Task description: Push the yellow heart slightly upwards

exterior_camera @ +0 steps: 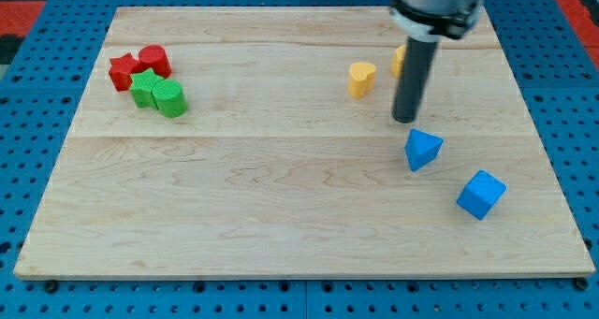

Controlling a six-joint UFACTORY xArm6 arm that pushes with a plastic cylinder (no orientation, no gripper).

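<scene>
One yellow heart (362, 79) is sitting near the board's (281, 197) top, right of centre. My tip (405, 121), still moving, is to its lower right, apart from it, holding nothing; being a bare rod, it has nothing to grip with. The heart's lobes seem to be facing the view's upper right; long axis unclear. Pushing upward likely means getting beneath it first.

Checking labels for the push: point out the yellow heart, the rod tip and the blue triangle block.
yellow heart (361, 78): camera view, middle of its front face.
my tip (404, 121): camera view, very bottom end of the dark rod, right of the heart.
blue triangle block (422, 149): camera view, centre of its top face.
</scene>
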